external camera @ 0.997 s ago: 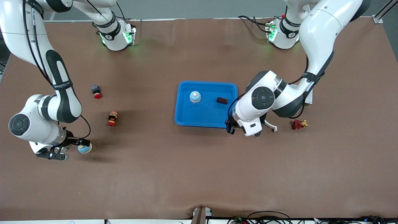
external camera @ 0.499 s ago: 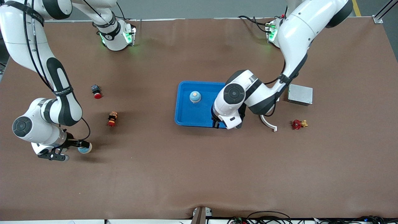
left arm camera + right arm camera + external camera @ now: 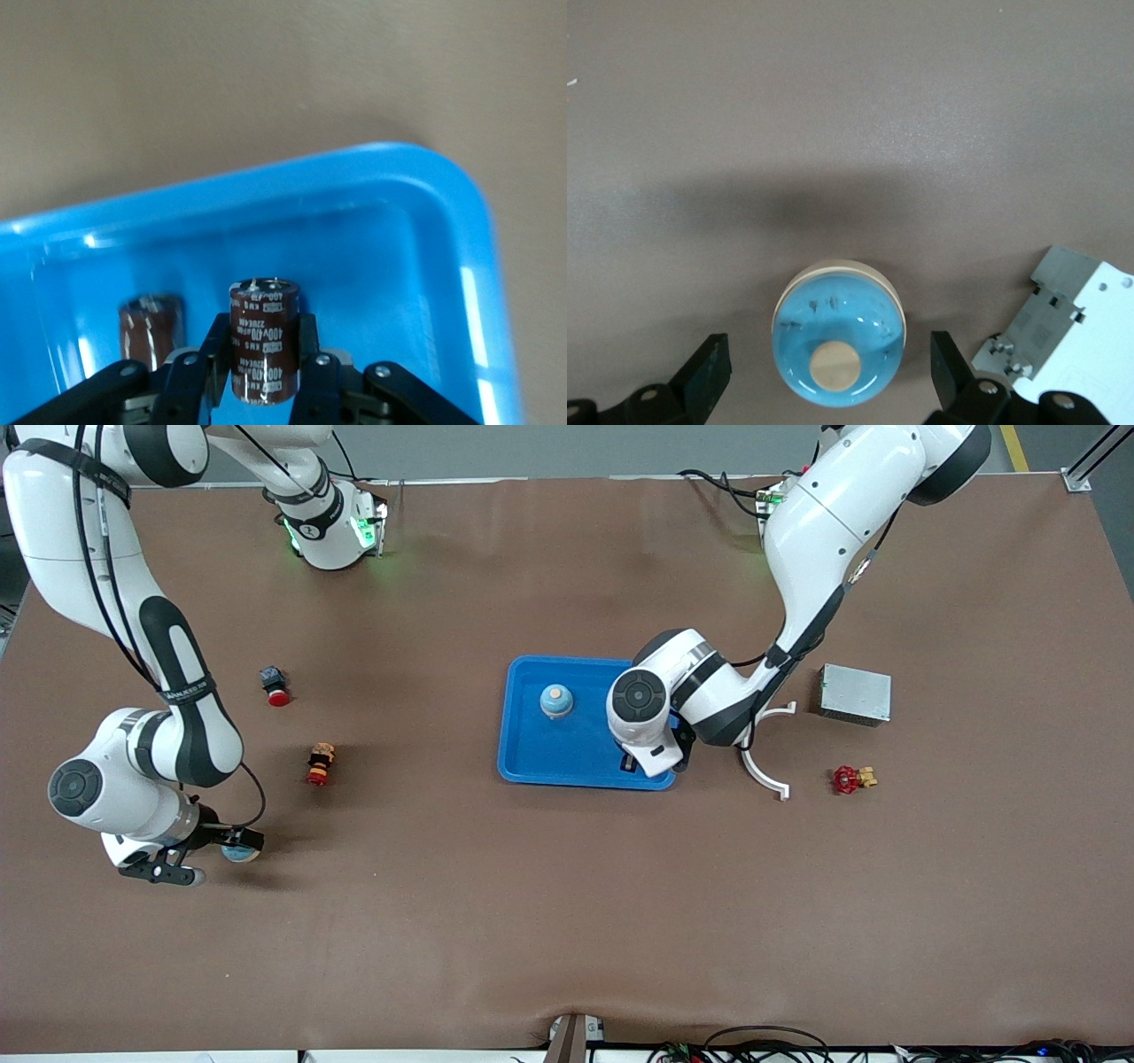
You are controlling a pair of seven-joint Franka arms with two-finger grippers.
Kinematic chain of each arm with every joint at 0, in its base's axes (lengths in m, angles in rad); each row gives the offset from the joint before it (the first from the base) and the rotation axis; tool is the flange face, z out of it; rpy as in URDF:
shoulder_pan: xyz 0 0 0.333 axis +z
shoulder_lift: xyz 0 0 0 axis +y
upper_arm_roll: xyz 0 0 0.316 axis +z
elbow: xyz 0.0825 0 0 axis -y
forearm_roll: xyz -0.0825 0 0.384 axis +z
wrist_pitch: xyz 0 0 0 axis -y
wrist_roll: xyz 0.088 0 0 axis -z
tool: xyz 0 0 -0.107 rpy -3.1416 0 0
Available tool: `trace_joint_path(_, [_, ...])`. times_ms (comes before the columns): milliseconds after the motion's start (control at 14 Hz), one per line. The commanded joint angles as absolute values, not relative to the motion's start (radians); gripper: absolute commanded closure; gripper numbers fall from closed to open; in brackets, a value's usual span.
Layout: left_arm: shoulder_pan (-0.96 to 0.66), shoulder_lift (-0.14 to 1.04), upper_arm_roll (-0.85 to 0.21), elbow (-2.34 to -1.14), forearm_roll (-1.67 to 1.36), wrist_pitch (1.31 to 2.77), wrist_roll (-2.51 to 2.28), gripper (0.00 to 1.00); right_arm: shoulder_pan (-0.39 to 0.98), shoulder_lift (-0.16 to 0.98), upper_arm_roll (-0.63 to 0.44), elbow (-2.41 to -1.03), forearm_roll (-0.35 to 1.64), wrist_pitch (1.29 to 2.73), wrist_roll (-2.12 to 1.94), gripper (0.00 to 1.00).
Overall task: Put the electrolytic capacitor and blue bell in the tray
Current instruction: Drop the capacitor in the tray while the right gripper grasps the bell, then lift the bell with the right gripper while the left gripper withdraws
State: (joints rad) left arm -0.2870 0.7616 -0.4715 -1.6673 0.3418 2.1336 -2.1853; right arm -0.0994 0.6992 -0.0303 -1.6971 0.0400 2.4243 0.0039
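While left gripper [image 3: 264, 376] is clamping brown cylindrical electrolytic capacitor [image 3: 264, 341] over glossy blue plastic tray [image 3: 532, 757], white sleeve print is showing "400" and "470". Blue bell [image 3: 555, 701], domed with tan button, is sitting in tray. Right gripper [image 3: 828, 376], fingers apart, is straddling second blue bell [image 3: 838, 345] on matte brown table [image 3: 567, 921] beside white breaker-like part [image 3: 1063, 319].

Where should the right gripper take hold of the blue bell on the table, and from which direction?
Come straight down on the blue bell and pinch its round base across the middle. It stands upright, button up, and the open right gripper already straddles it, so probably no turning is needed.
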Motion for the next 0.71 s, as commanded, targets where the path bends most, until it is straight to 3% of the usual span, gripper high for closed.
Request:
trace_joint_path(0, [-0.275,0.722,-0.466,-1.723,0.370,2.148,-2.216,1.00,-0.112,0.712,-0.017,-1.695,0.063,2.447,-0.017,0.00])
trace_joint_path(71, [-0.267,0.721,-0.466,-1.720,0.373,2.158,-2.239,0.71,-0.112,0.712,-0.017,-1.695,0.063,2.445,-0.017,0.00])
trace_joint_path(142, [-0.270,0.719,-0.466,-1.714,0.371,2.161,-2.247,0.05,-0.110,0.712,-0.017,-1.695,0.063,2.444,-0.017,0.00])
trace_joint_path(214, [-0.264,0.715,-0.465,-1.701,0.373,2.161,-2.243,0.00,-0.110,0.712,-0.018,-1.695,0.061,2.442,-0.018,0.00])
trace_joint_path(356, [-0.232,0.657,-0.474,-1.697,0.373,2.148,-2.230,0.00,-0.109,0.712,-0.018,-1.698,0.060,2.445,-0.029,0.30])
trace_joint_path(427, [-0.230,0.622,-0.476,-1.697,0.373,2.145,-2.215,0.00,-0.110,0.712,-0.018,-1.700,0.060,2.445,-0.047,0.56])
trace_joint_path(499, [-0.226,0.580,-0.476,-1.695,0.373,2.129,-2.183,0.00,-0.112,0.712,-0.018,-1.700,0.060,2.445,-0.054,0.90])
trace_joint_path(570, [-0.224,0.549,-0.472,-1.694,0.371,2.108,-2.127,0.00,-0.109,0.710,-0.018,-1.700,0.060,2.444,-0.043,1.00])
trace_joint_path(641, [-0.215,0.526,-0.466,-1.692,0.365,2.086,-2.056,0.00,-0.106,0.709,-0.018,-1.700,0.060,2.439,-0.043,1.00])
